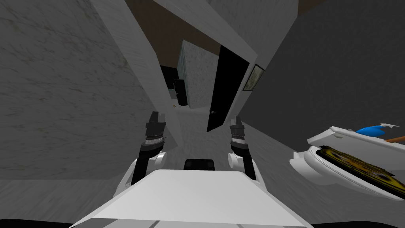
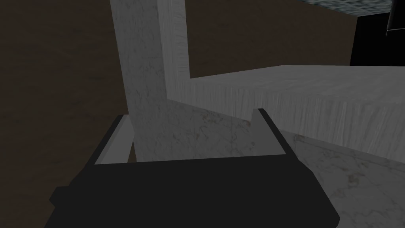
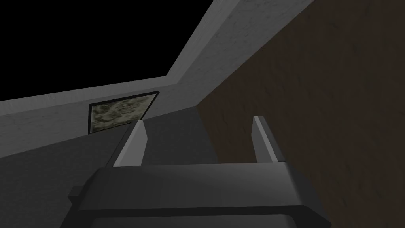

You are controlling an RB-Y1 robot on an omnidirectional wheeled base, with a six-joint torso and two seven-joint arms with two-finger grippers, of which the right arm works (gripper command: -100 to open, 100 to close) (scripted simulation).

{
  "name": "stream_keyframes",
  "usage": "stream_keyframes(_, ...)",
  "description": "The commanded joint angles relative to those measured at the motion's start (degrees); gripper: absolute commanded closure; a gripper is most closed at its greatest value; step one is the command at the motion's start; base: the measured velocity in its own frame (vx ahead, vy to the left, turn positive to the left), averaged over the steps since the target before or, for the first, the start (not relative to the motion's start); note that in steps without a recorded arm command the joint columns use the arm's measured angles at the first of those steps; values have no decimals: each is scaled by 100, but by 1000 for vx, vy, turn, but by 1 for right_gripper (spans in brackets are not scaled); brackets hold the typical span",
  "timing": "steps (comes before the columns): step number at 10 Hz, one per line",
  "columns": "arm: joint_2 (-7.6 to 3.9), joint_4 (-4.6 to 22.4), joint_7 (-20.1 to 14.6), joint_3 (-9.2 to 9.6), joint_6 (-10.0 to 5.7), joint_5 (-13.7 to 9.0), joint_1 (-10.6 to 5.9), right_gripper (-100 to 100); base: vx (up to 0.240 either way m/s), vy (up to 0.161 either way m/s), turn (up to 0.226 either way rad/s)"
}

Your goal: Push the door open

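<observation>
Legend, as seen from inside the room. The tall black door leaf (image 1: 227,75), bearing a small round knob (image 1: 213,112) near its lower edge, is standing ahead of the robot. It is lying between the lines of the two raised arms, nearer the right one, and well apart from both grippers. A broad light grey frame post (image 1: 138,67) is slanting up on the robot's left. Between this post and the door, an opening is showing a speckled pale wall block (image 1: 197,75) beyond.

The left gripper (image 1: 158,115) (image 2: 192,114) is pointing forward beside the frame post, its two thin grey fingers (image 2: 118,138) spread wide apart and gripping nothing. The right gripper (image 1: 236,119) (image 3: 199,122) is pointing forward just below the door's lower corner, its blades likewise parted and bare.

A small framed picture (image 1: 254,77) is hanging on the light grey wall (image 1: 336,71) to the right of the door. A white toilet (image 1: 312,166) with a dark, yellow-patterned seat is sitting at the robot's right, with a blue object (image 1: 371,130) resting on its top.
</observation>
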Motion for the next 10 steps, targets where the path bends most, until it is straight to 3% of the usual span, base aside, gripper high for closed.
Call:
stream_keyframes(1,-50,221,-26,30,-57,-29,-79,-100,67,-42,54)
stream_keyframes(9,-244,1295,-151,178,-334,-173,-463,-100,93,-69,58)
stream_keyframes(10,-244,1295,-151,178,-334,-173,-463,-100,64,-38,17)
